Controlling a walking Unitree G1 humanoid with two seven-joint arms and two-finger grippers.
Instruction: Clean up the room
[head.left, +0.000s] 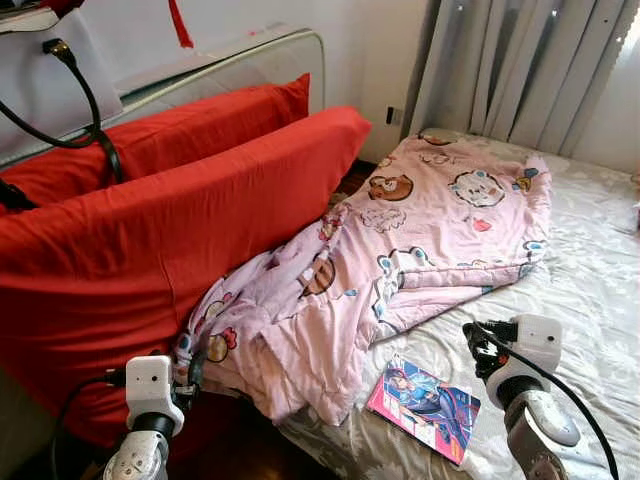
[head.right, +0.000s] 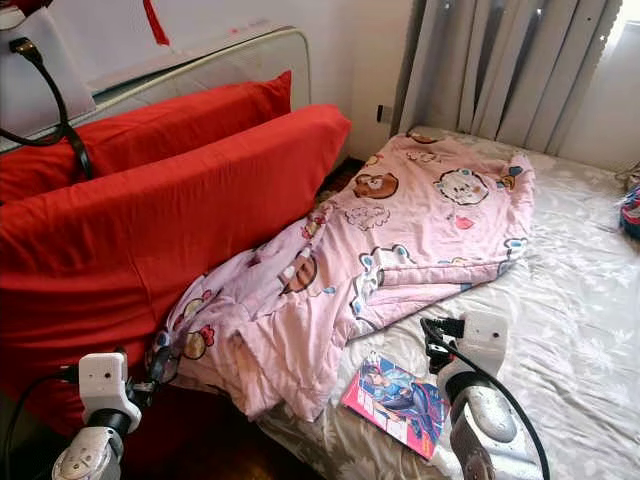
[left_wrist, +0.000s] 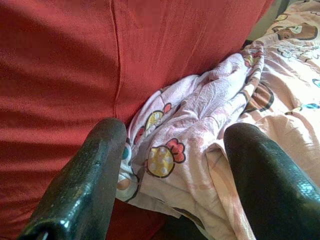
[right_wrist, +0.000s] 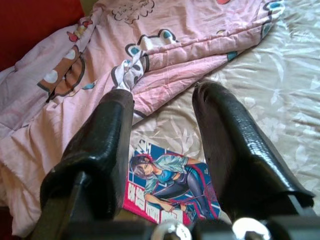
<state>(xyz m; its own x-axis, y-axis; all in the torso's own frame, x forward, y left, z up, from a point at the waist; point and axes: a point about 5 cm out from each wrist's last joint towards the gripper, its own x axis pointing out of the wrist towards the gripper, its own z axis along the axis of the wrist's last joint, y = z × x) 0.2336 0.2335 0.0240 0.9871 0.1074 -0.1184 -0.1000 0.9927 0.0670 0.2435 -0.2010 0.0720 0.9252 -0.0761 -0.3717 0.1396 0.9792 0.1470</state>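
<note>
While the pink blanket (head.left: 400, 250) lies crumpled across the bed (head.left: 590, 290) against the red pillows (head.left: 150, 230) and a magazine (head.left: 423, 407) rests beside it, little tidying is judged done, both the left end effector (left_wrist: 175, 175) and right end effector (right_wrist: 165, 150) being held apart and empty.

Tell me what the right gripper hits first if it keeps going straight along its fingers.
Most likely the pink quilt on the bedsheet: the open right gripper points out over the magazine. The pink quilt's folded edge lies just beyond; depth is unclear.
</note>
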